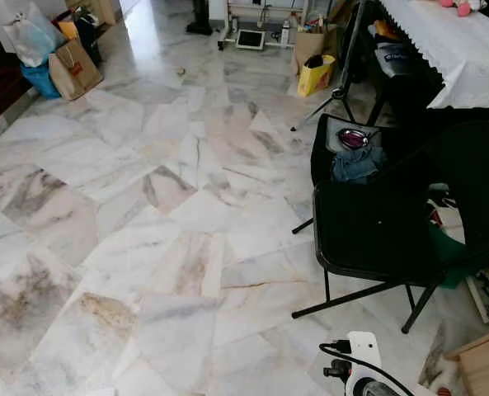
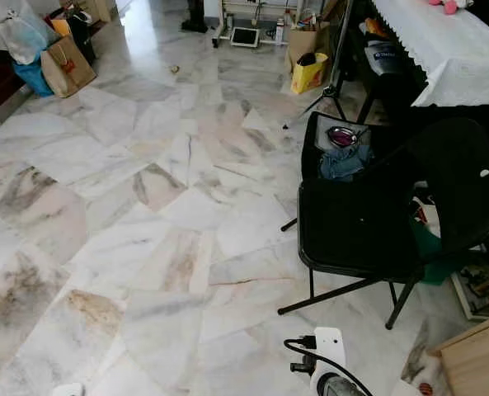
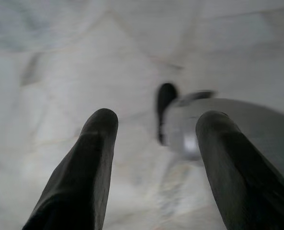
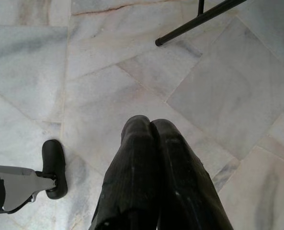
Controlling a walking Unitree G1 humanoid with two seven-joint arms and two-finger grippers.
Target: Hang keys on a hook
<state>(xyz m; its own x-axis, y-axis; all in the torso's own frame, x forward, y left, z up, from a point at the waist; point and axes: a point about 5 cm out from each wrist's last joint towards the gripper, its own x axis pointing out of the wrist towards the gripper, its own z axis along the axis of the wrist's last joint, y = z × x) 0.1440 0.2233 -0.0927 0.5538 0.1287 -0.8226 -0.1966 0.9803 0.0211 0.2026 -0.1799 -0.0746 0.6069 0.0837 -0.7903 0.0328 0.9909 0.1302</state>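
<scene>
Floor (image 1: pixel 170 247): pale marble tiles with grey and brown veins are seen across most of the head views.
Chair (image 1: pixel 376 231): a black folding chair is placed on the robot's right, its seat bare, its thin legs resting on the floor.
Second chair (image 1: pixel 343 144): another black seat is set just behind the first; a metal bowl (image 1: pixel 353 138) and a blue cloth (image 1: pixel 355 165) are held on it, the bowl touching the cloth's far edge.
Table (image 1: pixel 463 49): a table covered by a white lace-edged cloth is seen at far right, behind the chairs.
Bags: a brown paper bag (image 1: pixel 75 70) and a white plastic bag (image 1: pixel 30 37) are grouped at far left; a yellow bag (image 1: pixel 317 74) is stood near the table.
Left gripper (image 3: pixel 156 124): it is pointed down at the floor, its fingers (image 3: pixel 91 163) spread wide with nothing between them; the robot's right gripper is seen blurred beyond.
Right gripper (image 4: pixel 151 125): it is hung over the floor near a chair leg (image 4: pixel 199 19), its fingers pressed together with nothing visibly held.
Right arm (image 1: pixel 361 367): its white housing is seen at the bottom edge.
Keys: their place cannot be told from these views.
</scene>
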